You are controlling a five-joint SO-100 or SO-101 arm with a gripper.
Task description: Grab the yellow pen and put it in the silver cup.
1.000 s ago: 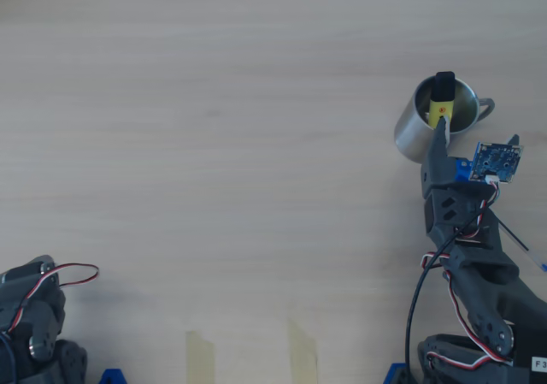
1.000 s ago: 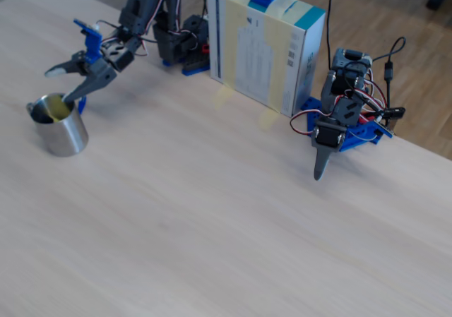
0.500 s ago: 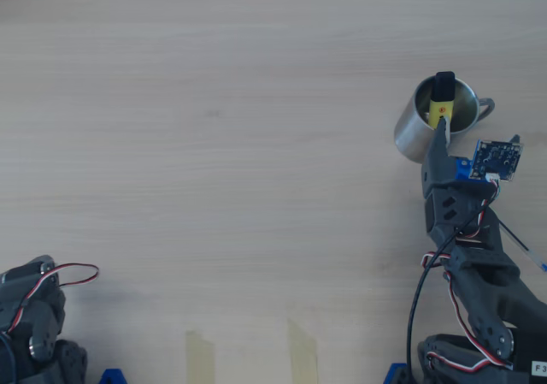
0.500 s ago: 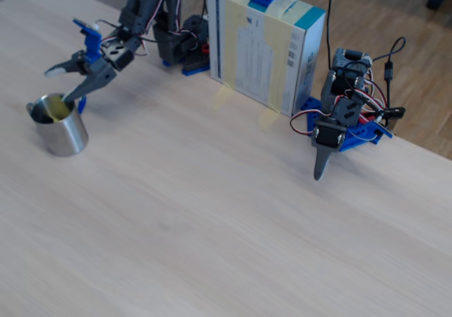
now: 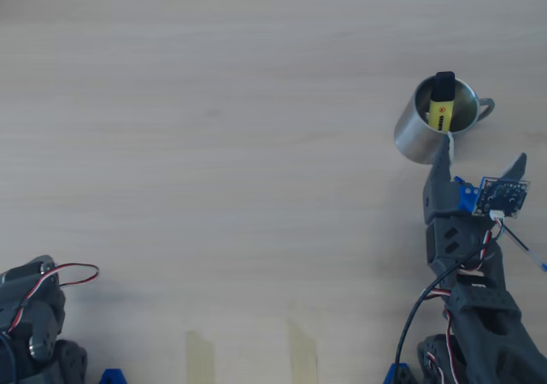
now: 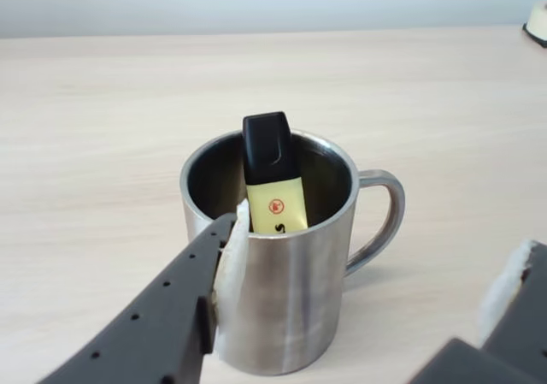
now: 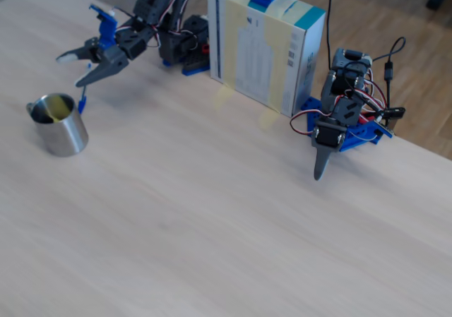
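Note:
The yellow pen (image 5: 441, 107) stands black cap up inside the silver cup (image 5: 414, 136), leaning on the cup's far wall. In the wrist view the pen (image 6: 274, 192) shows above the rim of the cup (image 6: 286, 303), whose handle points right. My gripper (image 5: 484, 150) is open and empty, just short of the cup on the arm's side. One padded finger (image 6: 229, 260) sits in front of the cup's left wall, the other finger (image 6: 511, 281) at the right edge. In the fixed view the gripper (image 7: 71, 71) hovers above and behind the cup (image 7: 63, 135).
A white and blue box (image 7: 265, 45) stands at the table's back edge. A second arm (image 7: 339, 126) rests beside it, also seen as the second arm (image 5: 34, 324) at the overhead view's bottom left. A thin blue pen (image 5: 523, 249) lies by my arm. Tape strips (image 5: 201, 354) mark the back edge.
My gripper has pulled back from the cup's rim toward the arm's base and risen a little. The pen stays in the cup.

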